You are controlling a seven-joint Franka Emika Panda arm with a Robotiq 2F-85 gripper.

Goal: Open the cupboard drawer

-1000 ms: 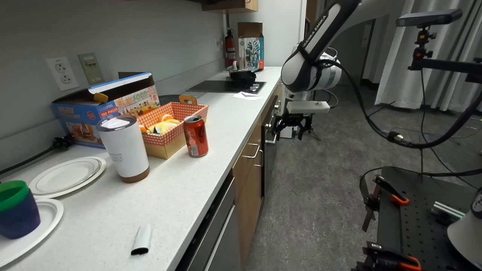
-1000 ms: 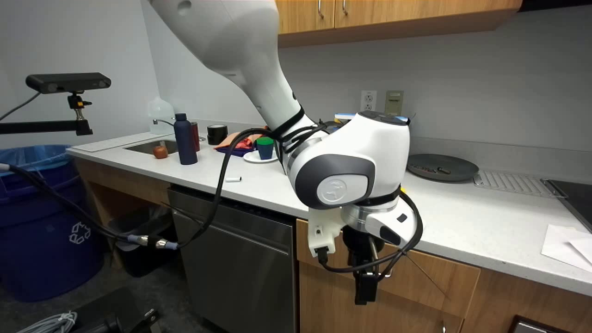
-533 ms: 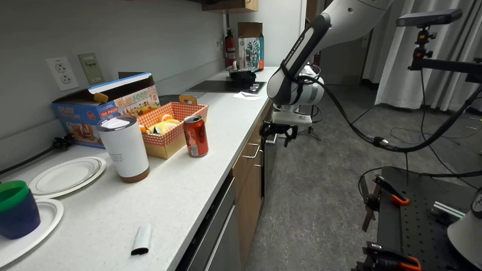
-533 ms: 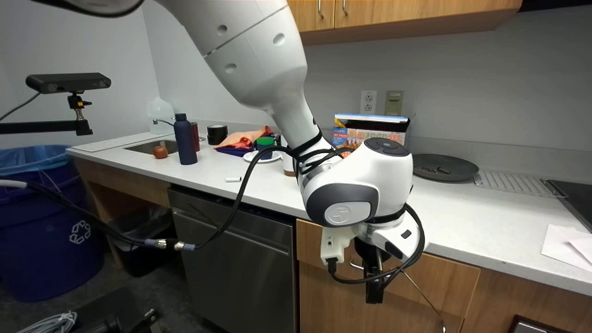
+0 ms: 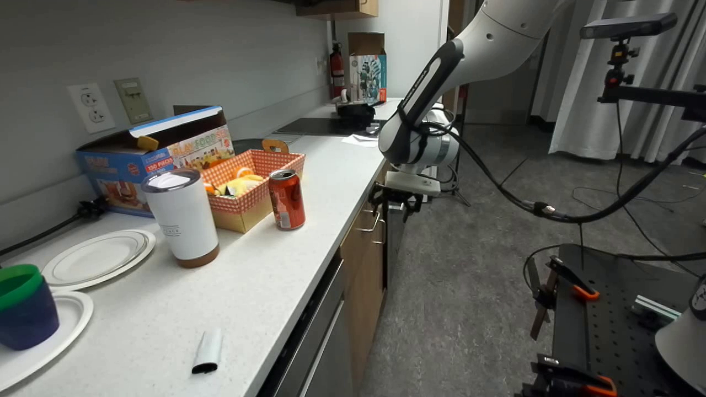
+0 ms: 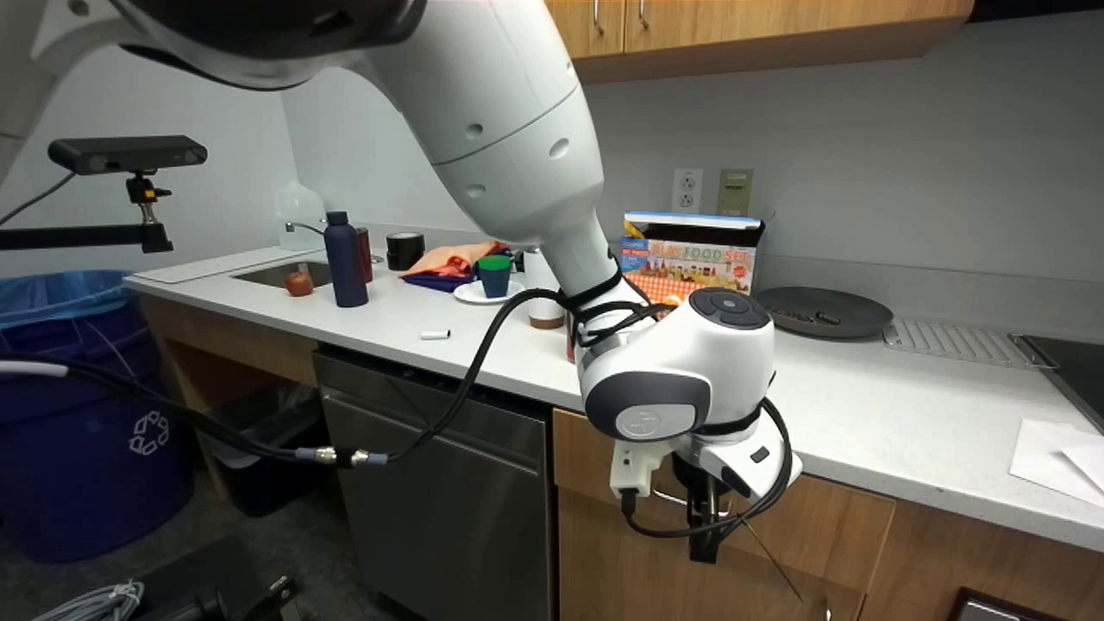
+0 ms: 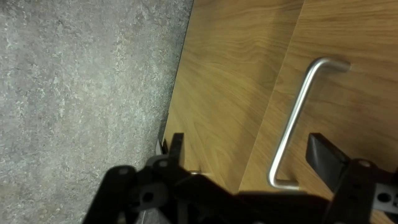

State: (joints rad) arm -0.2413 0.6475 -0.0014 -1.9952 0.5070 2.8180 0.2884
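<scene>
The cupboard drawer is closed; its tan wood front point(image 6: 849, 522) shows under the counter, partly behind my arm, and also in the wrist view point(image 7: 357, 102). Its slim bar handle point(image 7: 292, 124) looks silver and runs slanting in the wrist view; part of it shows in an exterior view point(image 6: 668, 498) and the whole bar in an exterior view point(image 5: 374, 222). My gripper point(image 7: 246, 141) is open and empty, with its fingers on either side of the handle's lower part in the picture, the handle closer to the right finger. No finger visibly touches it. The gripper point(image 5: 392, 203) hangs before the cabinet fronts.
The countertop point(image 6: 897, 405) overhangs above the drawer. A tan cupboard door point(image 7: 217, 102) lies below it. A grey dishwasher point(image 6: 431, 492) stands beside it. A red can point(image 5: 287, 199) and a checked basket point(image 5: 248, 187) stand on the counter.
My arm has moved in towards the cabinet: leftward and slightly down in an exterior view, rightward and down in an exterior view. The gripper stays open. The drawer has not moved.
</scene>
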